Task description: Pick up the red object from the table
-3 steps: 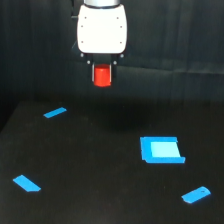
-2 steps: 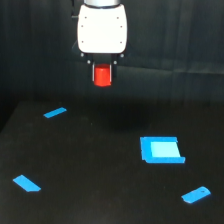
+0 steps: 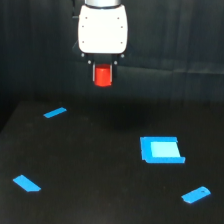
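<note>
The red object (image 3: 103,76) is a small bright red cylinder held upright between the dark fingers of my gripper (image 3: 103,80), well above the black table (image 3: 100,170). The gripper hangs from a white arm head (image 3: 102,27) at the top centre of the exterior view, against the dark cloth backdrop. Its jaws are shut on the cylinder's sides.
On the table lie flat blue pieces: a blue square (image 3: 161,149) at the exterior view's right, a thin strip (image 3: 55,113) at the left back, another strip (image 3: 27,183) at the left front, and one (image 3: 196,194) at the right front.
The gripper with the red object has stayed at the same height; the flat blue pieces stay where they were.
</note>
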